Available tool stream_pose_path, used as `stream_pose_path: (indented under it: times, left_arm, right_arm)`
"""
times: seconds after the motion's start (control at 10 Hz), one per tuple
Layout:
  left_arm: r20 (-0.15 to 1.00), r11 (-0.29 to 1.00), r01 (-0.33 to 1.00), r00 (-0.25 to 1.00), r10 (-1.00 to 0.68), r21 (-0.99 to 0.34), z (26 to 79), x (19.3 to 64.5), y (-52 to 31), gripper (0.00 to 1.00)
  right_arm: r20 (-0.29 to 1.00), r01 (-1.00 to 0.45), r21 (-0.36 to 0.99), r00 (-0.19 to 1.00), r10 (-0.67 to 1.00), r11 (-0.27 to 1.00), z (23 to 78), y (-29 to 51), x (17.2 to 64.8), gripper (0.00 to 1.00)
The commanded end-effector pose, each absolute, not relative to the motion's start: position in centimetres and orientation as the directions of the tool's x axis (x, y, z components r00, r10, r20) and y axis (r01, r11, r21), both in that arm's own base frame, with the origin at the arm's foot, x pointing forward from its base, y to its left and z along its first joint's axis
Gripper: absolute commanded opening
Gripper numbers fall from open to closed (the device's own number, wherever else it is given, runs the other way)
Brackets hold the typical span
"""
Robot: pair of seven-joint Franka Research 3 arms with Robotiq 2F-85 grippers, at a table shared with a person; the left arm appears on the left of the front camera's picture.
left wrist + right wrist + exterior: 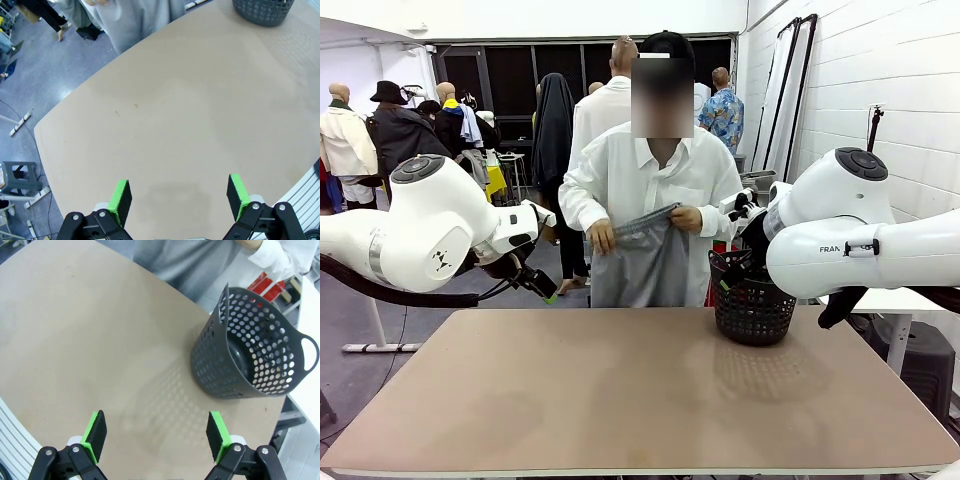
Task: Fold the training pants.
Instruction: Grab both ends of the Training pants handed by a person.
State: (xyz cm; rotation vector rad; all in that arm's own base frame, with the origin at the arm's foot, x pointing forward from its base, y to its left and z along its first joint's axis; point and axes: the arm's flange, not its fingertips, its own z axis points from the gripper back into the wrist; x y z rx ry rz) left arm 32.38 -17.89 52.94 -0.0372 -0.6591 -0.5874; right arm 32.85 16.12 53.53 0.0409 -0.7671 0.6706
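A person in a white shirt stands at the far side of the table and holds the light-grey training pants (645, 262) up by the gathered waistband with both hands, the legs hanging below the table edge. The pants also show at the top of the left wrist view (132, 17) and of the right wrist view (190, 260). My left gripper (178, 196) hovers open over the bare tabletop near its near-left side, well away from the pants. Over the table's right part my right gripper (156, 432) is open, beside the basket, with nothing between its fingers.
A dark perforated plastic basket (753, 305) stands on the far right of the beige table (620, 390), looking empty in the right wrist view (250, 355). Both white arms are raised at the table's left and right sides. Mannequins stand farther back.
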Motion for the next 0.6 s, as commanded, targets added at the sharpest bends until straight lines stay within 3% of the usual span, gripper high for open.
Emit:
stream_pose_path:
  times: [0.0, 0.5]
  left_arm:
    - [0.591, 0.838, 0.525, 0.632, -0.502, 0.150, 53.01, 32.37, -17.92, 1.00]
    - [0.591, 0.838, 0.525, 0.632, -0.502, 0.150, 53.01, 32.37, -17.92, 1.00]
  right_arm:
    - [0.653, -0.576, -0.202, 0.524, 0.547, 0.792, 53.53, 16.14, 32.83, 1.00]
    - [0.653, -0.576, -0.202, 0.524, 0.547, 0.792, 53.53, 16.14, 32.83, 1.00]
